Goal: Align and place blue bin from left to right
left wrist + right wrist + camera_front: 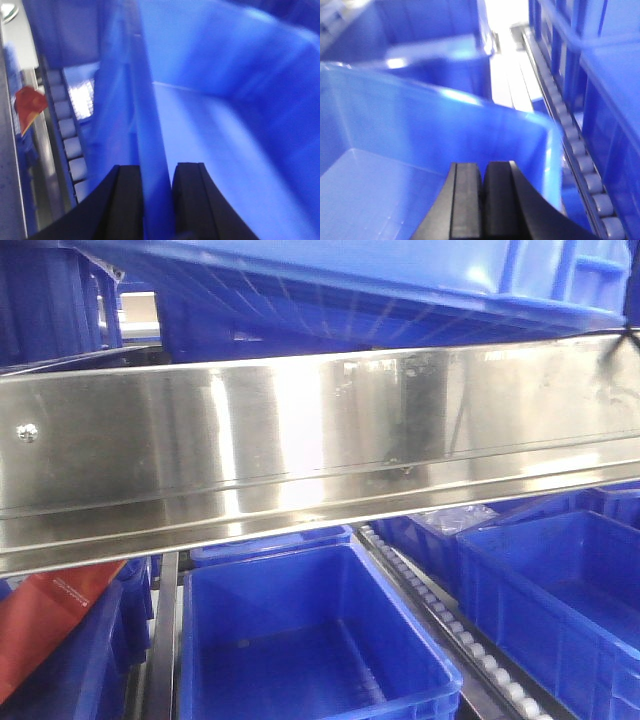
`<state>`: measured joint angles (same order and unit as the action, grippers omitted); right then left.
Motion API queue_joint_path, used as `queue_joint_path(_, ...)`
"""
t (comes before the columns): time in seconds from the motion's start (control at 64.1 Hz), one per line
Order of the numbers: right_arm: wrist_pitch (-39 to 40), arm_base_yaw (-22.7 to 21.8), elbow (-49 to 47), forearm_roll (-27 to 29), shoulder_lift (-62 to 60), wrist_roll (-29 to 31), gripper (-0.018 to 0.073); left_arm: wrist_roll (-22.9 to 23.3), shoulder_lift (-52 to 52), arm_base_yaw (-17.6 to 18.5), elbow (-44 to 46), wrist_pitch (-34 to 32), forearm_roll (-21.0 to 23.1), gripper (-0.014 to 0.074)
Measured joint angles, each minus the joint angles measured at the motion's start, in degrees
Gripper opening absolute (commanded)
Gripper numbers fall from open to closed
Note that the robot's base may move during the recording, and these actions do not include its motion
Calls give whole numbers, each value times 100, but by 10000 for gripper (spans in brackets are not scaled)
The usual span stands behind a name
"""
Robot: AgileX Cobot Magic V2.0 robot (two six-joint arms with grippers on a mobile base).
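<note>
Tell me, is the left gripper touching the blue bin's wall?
Touching. Left wrist view: the left gripper pinches the blue bin by its wall, no gap either side.

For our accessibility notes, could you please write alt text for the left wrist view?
The left gripper has its two black fingers on either side of a wall of the blue bin, seen blurred from close up. Along the image's left side, a roller track runs beside a metal rail, with a red packet near it.
</note>
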<state>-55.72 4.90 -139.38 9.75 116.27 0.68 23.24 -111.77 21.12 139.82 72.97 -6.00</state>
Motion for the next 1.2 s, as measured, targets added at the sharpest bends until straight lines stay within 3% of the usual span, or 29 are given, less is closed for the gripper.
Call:
queue_joint_path(0.109, 0, -22, 0, 0, 118, 13, -35, 175, -93, 15, 0, 15, -215, -8)
queue_joint_path(0.172, 0, -48, 0, 0, 157, 22, 55, 232, -190, 15, 13, 15, -382, 43)
queue_joint_path(0.359, -13, -158, 0, 0, 197, 22, 491, 254, -406, 15, 24, 2, -612, 417)
queue_joint_path(0.452, -157, -247, 0, 0, 197, 25, 568, 286, -439, 15, 24, -87, -578, 573)
queue_joint_path(0.499, -240, -294, 0, 0, 197, 25, 559, 296, -439, 15, 36, -154, -578, 610)
queue_joint_path(0.717, -491, -396, 0, 184, 197, 25, 458, 296, -414, 41, 49, -233, -511, 601)
queue_joint_path(0.795, -559, -406, 0, 226, 127, 25, 361, 296, -335, 49, 49, -233, -474, 601)
queue_joint_path(0.936, -670, -406, 0, 260, -97, 25, 105, 167, -24, 49, 49, -233, -465, 587)
queue_joint_path(1.045, -790, -406, 0, 368, -319, 25, -97, -66, 340, 49, 49, -233, -465, 445)
queue_joint_path(1.201, -972, -383, 0, 417, -553, 25, -78, -666, 775, 49, 59, -233, -380, 43)
